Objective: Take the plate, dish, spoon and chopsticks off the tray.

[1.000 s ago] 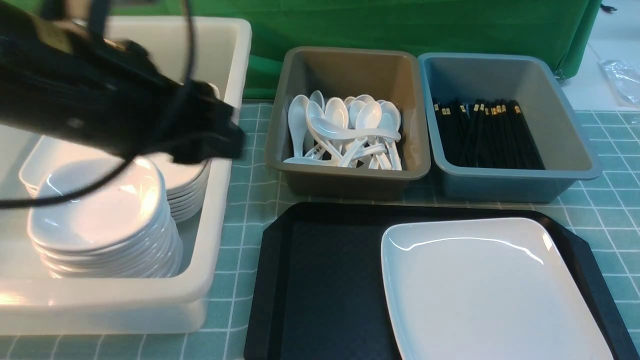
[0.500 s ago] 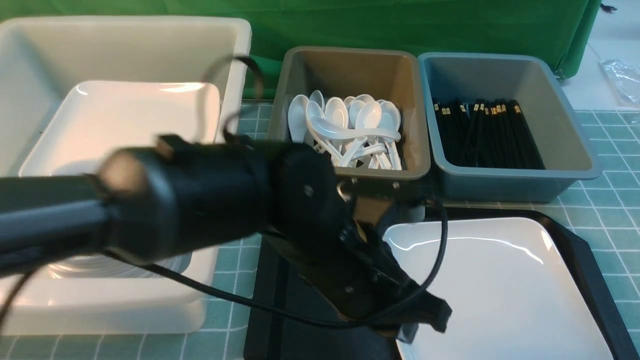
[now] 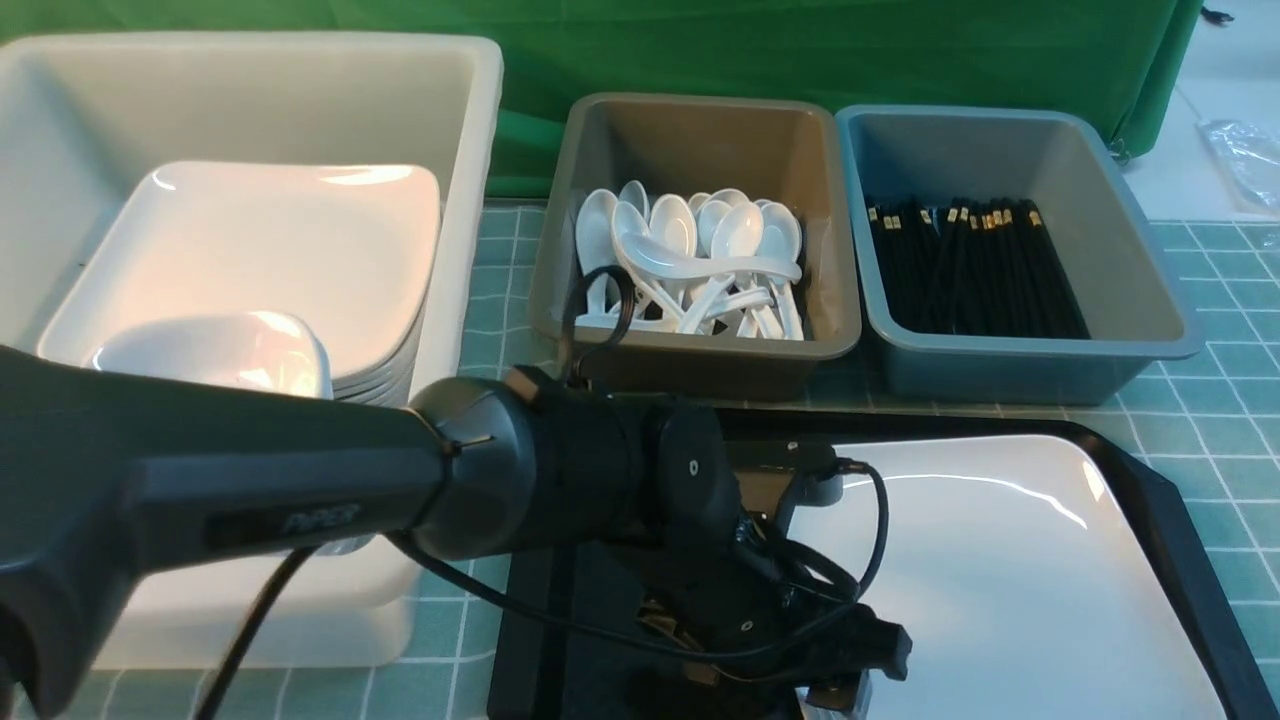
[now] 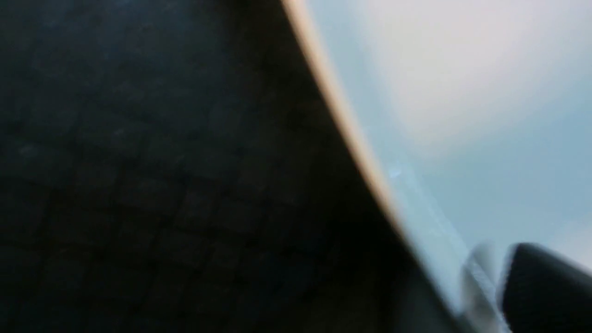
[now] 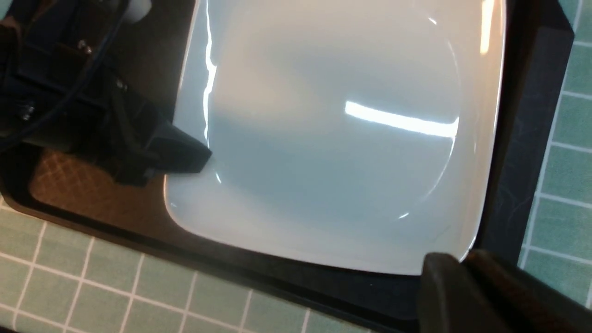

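Tray: black, at the near centre of the checked tablecloth. The plate lay flat on it, filling the tray's 3 o'clock half. The textured floor on the 9 o'clock half was largely screened by the left arm.

Left gripper: low over the tray at the plate's 8 o'clock edge. The right wrist view showed one dark finger overlapping the plate's rim. The left wrist view was heavily blurred, giving only the tray floor, the plate's edge and one fingertip. Whether the jaws were closed on the rim or merely set against it could not be determined.

Right gripper: seen only in its own wrist view, above the tray rim just beside a plate corner, on the side away from the left gripper. Its two fingers were nearly closed, with nothing between them.

White tub: at the tray's 10 o'clock. It held a stack of large plates, with a stack of small dishes in front of it.

Grey tub: at the tray's 12 o'clock, holding a heap of white spoons.

Blue tub: at the tray's 1 o'clock, just beside the grey tub, holding black chopsticks laid roughly parallel, their gold bands toward the far wall.
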Controlling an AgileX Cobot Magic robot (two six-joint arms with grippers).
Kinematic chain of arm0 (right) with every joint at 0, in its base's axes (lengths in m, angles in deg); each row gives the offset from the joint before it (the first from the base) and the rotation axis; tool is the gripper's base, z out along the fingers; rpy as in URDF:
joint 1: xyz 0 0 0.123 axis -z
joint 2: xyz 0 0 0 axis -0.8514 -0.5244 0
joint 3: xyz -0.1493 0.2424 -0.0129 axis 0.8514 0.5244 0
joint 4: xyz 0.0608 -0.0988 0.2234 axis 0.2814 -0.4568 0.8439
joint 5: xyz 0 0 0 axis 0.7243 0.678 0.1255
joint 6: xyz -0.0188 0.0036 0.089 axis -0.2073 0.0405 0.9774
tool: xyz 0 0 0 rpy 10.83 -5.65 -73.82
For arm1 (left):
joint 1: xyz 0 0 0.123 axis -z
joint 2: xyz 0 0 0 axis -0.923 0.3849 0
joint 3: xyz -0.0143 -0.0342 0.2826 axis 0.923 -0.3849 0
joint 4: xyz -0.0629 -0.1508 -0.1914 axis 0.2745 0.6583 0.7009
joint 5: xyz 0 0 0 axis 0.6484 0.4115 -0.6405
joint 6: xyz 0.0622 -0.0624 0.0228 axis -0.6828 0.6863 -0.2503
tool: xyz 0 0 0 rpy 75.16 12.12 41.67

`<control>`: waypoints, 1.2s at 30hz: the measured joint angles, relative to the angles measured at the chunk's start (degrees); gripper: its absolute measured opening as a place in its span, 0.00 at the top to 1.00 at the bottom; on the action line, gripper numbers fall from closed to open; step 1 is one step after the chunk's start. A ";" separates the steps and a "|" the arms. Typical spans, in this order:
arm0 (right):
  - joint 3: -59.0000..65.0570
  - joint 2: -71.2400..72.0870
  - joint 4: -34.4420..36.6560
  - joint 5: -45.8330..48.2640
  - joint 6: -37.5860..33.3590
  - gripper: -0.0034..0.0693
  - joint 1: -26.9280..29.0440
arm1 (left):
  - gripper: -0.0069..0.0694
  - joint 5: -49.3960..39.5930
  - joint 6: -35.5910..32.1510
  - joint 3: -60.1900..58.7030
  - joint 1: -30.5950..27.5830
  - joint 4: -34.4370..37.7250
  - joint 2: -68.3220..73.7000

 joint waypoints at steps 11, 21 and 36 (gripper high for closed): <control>0.00 0.00 0.00 -3.09 -0.07 0.83 0.00 | 0.85 -4.57 3.47 0.05 -2.05 2.04 -0.31; 0.00 0.00 0.00 -3.14 -0.50 0.83 0.00 | 0.85 -8.75 3.94 0.05 -5.27 1.59 -0.50; 0.00 -0.56 -0.20 -3.21 -0.88 0.83 0.00 | 0.87 -15.42 7.92 -0.53 -9.37 -9.41 -7.53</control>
